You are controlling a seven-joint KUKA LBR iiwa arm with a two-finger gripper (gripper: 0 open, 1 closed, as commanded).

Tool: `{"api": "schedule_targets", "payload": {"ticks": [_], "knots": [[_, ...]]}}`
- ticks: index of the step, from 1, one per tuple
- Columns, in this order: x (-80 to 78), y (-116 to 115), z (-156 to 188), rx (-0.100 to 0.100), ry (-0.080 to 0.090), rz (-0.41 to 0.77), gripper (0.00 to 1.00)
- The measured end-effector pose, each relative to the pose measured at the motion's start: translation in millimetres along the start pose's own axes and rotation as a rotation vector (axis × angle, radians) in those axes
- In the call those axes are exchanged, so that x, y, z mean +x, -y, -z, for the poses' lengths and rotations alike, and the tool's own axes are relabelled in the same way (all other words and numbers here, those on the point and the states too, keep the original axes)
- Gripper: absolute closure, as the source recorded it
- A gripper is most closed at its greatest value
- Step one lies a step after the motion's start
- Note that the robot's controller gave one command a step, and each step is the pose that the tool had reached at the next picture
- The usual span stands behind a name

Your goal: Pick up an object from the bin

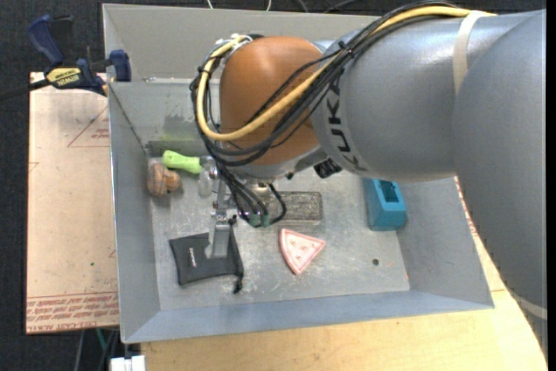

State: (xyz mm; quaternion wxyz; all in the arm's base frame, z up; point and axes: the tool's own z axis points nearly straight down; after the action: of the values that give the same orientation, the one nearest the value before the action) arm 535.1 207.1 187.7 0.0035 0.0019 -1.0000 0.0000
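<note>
Black flat pouch, front-left floor of bin, with the gripper at its right edge.

Pouch lies flat and alone. Pink triangular piece sits to its right, grey slab beyond that, blue block well apart on the right, and green piece and brown cork-like lump near the left wall. Loose, separate placement probably lets each item be approached singly, and a thin flat item likely offers purchase only at an edge, which would explain the gripper's station. Arm reaches in from the right, its orange cover above the bin's middle and the wrist turned steeply downward. Gripper opening: cannot tell. Contact with pouch: cannot tell. Nothing seen held.
</note>
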Motion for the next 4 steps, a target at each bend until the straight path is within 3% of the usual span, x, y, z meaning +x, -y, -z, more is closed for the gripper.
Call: {"api": "schedule_targets", "payload": {"ticks": [1, 2, 3, 4], "knots": [[-2.1, 1, 4, -0.001, 0.007, -0.003, 0.0], [0.2, 27, -50, -0.004, 0.01, -0.069, 0.0], [10.6, 39, -102, -0.005, 0.013, -0.017, 0.0], [10.6, 38, -117, -0.004, 0.007, -0.179, 1.0]]}}
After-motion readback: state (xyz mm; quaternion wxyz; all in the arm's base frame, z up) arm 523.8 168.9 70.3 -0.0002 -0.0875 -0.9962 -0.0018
